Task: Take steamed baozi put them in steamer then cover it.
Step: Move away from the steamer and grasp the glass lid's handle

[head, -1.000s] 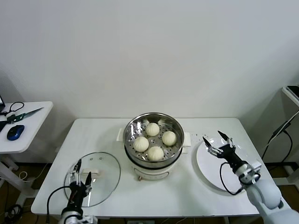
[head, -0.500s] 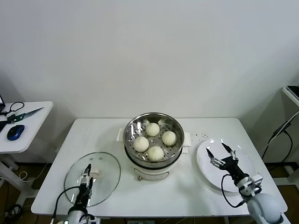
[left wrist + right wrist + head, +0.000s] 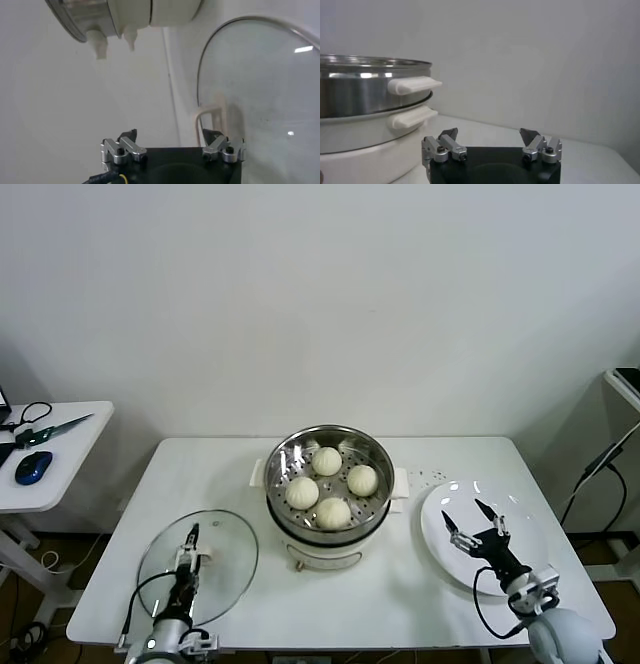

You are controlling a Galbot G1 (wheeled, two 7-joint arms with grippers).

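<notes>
Four steamed baozi (image 3: 325,484) in uncovered steamer (image 3: 375,456), cover (image 3: 225,554) flat on table (image 3: 200,474), left gripper (image 3: 187,559) over it, right gripper (image 3: 472,524) above white plate (image 3: 530,534), fingers apart on both.

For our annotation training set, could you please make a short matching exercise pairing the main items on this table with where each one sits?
Things:
1. steamed baozi
2. cover
3. white plate
4. left claw

Places:
A. under the open right claw
B. inside the steamer
C. over the cover's handle, open
D. flat on the table, on the steamer's left

Pairs: 1-B, 2-D, 3-A, 4-C
</notes>
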